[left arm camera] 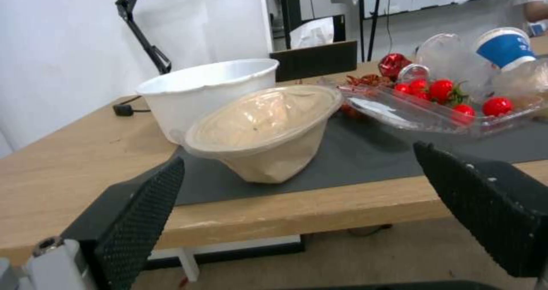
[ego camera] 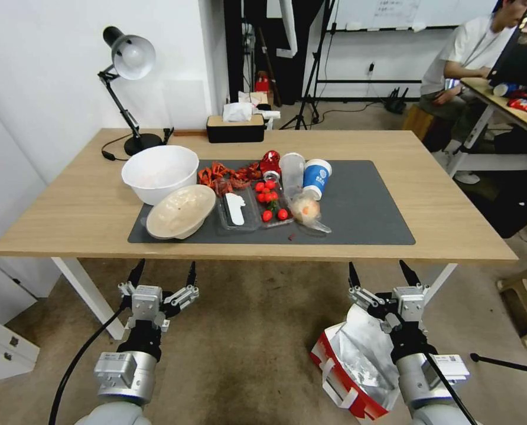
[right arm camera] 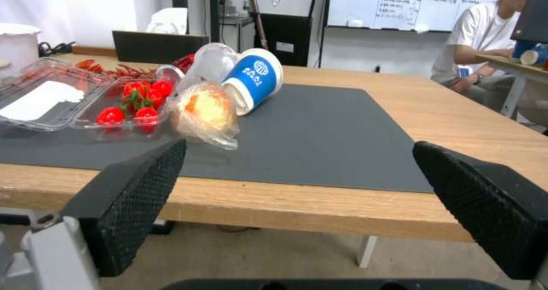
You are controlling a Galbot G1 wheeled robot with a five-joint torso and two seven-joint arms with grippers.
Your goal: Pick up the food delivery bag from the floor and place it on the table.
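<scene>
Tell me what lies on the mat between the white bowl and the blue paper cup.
In the head view, between white bowl and blue cup: lidded beige bowl, clear trays with tomatoes, red scraps.

The table [ego camera: 446,218] is a big light-wood top on white legs. A dark grey mat [ego camera: 358,206] lies flat on the middle of it. On the mat sit a white bowl [ego camera: 160,172], a tan bowl with a clear lid [ego camera: 181,211] leaning against it, a clear tray with small red tomatoes [ego camera: 270,203], a blue and white paper cup [ego camera: 316,177] lying on its side, and a bun in a clear bag [ego camera: 306,211]. A black desk lamp [ego camera: 129,88] and a black tissue box [ego camera: 236,127] stand on the bare wood at the far edge. The floor [ego camera: 246,342] is brown-grey and stained. The food delivery bag [ego camera: 358,366] sits on the floor in front of the table, open, with silver foil showing inside.
</scene>
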